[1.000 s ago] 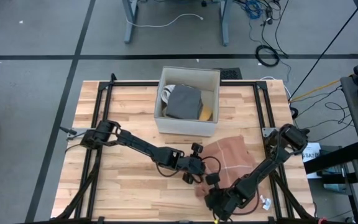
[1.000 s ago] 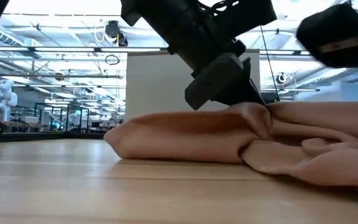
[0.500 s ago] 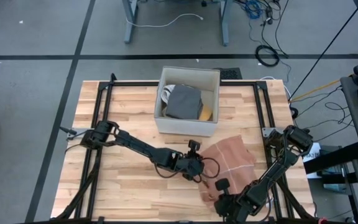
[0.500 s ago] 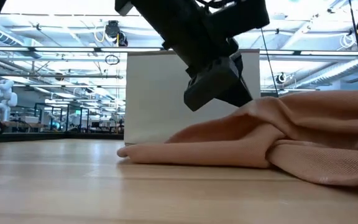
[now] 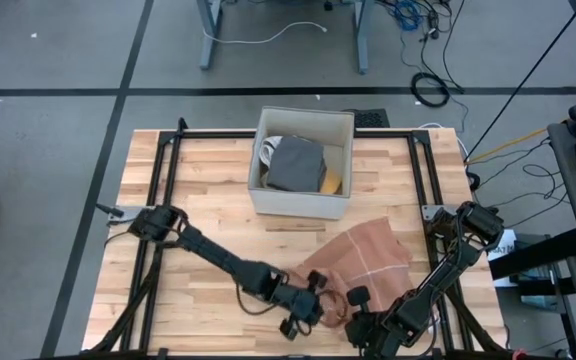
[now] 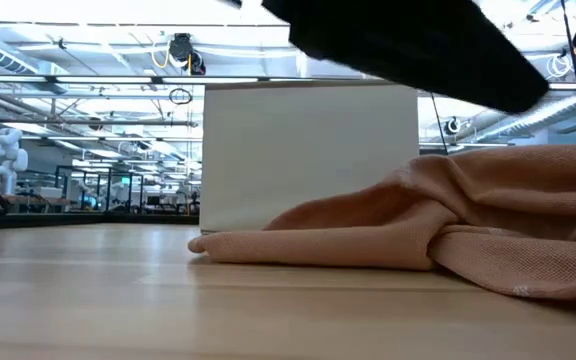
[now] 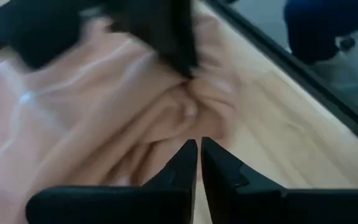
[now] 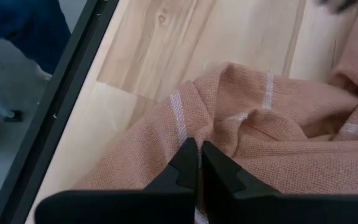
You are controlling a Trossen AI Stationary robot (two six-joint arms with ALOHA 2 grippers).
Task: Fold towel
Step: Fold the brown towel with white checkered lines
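Left hand (image 5: 308,308) lies low over the bench (image 5: 208,200), near its front edge, with its two fingers (image 7: 182,163) pressed almost together; their tips are in the air, clear of the towel's folds. Its arm reaches in a long, flat diagonal from the mount at the bench's left side, nearly stretched out. To the left of this hand the wood is bare all the way to the black frame rail (image 5: 153,200), which leaves plenty of open room on that side.

Beyond the hand, toward the back of the bench, stands a white box (image 5: 303,165) holding a grey cloth (image 5: 296,163) and something yellow; a strip of bare wood separates it from the towel.

The towel, pinkish-brown with pale stripes, lies rumpled just to the right of the left hand, spreading up and right from it toward the right frame rail. In the low view it rests in soft heaps on the wood in front of the box.

Right hand (image 5: 360,322) sits just right of the left one, at the towel's front edge and close to the bench's front border. Its fingers (image 8: 185,163) are clenched, with towel cloth gathered at and around their tips. Its arm folds back sharply to its mount at the right side.
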